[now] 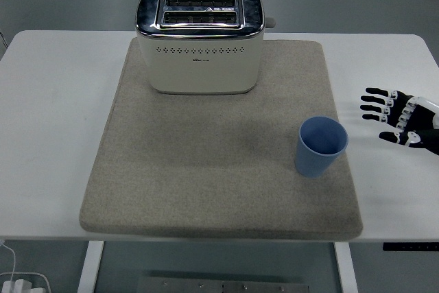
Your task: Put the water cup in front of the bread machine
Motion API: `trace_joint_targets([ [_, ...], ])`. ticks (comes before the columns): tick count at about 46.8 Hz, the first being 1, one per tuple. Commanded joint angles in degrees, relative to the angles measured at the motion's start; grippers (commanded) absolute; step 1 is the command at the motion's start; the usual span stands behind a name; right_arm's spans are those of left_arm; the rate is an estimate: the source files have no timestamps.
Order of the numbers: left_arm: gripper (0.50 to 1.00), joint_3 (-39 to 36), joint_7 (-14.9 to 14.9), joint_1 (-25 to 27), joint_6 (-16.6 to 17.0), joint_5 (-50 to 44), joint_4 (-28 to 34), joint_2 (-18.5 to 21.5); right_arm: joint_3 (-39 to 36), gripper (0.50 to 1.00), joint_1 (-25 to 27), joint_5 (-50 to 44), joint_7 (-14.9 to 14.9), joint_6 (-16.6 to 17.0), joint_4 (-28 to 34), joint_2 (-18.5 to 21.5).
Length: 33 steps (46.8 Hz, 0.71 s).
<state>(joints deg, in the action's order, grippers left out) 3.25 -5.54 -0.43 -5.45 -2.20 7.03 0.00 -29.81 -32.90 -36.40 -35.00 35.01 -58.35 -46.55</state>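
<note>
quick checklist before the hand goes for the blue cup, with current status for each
1. Blue cup upright, open end up, on the right part of the mat: ok.
2. Right hand with fingers spread and holding nothing, ready to grasp: ok.
3. Path between right hand and cup free of other things, only bare table between them: ok.
4. Spot on the mat in front of the bread machine free to take the cup: ok.
5. Cup empty, so no spill risk: looks empty from above, but cannot tell for sure.
6. Left hand out of the way: not in view, ok.
</note>
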Motion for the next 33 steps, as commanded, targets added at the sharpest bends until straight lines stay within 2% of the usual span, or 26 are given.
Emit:
trace_joint_targets([
  [1,1.000,0.00,0.00,0.00,0.00,0.00,0.00,0.00,0.02,0.926,0.29,0.01,0.00,-0.01,-0.53,0.85],
  [20,1.000,0.00,0.00,0.08,0.00,0.00,0.00,0.00,-1.21,0.926,3.10,-1.75,0.00,-0.01,-0.71,7.00],
  [33,1.000,0.00,0.00,0.08,0.00,0.09,0.00,0.00,-1.30,0.926,3.63,-2.01,0.00,-0.01,-1.68,7.88],
])
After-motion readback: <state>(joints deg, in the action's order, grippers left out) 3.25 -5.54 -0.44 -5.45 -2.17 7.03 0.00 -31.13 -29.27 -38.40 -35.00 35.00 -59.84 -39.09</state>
